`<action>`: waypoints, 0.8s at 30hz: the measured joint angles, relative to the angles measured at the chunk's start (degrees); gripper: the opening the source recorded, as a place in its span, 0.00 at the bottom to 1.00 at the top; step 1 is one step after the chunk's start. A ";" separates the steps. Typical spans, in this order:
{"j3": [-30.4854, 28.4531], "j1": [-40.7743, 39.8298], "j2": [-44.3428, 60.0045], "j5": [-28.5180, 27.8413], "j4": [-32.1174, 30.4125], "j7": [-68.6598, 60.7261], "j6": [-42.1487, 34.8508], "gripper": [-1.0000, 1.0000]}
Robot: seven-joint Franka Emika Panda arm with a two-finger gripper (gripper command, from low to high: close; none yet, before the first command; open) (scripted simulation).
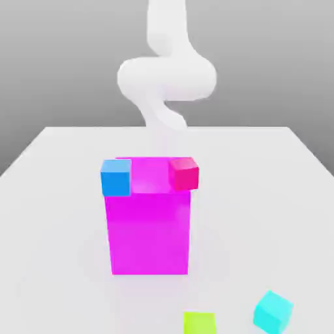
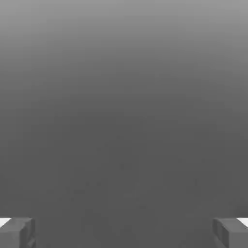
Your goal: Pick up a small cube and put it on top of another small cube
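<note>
Presently, the gripper has its two fingers wide apart, with nothing between them. In the exterior view, the big magenta block carries the blue cube and the red-pink cube at its top. Nearer the camera, the lime cube sits on the table, squarely facing the camera; being a cube, it has no long axis. The cyan cube, turned cornerwise, is near it, toward the exterior view's right.

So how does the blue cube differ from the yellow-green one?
The blue cube sits up on the magenta block, while the yellow-green cube lies down on the table. The blue cube shows whole, whereas the yellow-green cube is cut off by the exterior view's lower edge. Both look plain, without markings.
</note>
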 joint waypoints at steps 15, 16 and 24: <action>3.63 -0.93 31.52 -2.76 -0.99 5.75 10.01 0.50; 3.73 -0.85 33.60 -2.95 -1.06 6.14 10.66 0.50; 3.95 0.40 50.17 -3.61 -1.59 8.61 15.97 0.50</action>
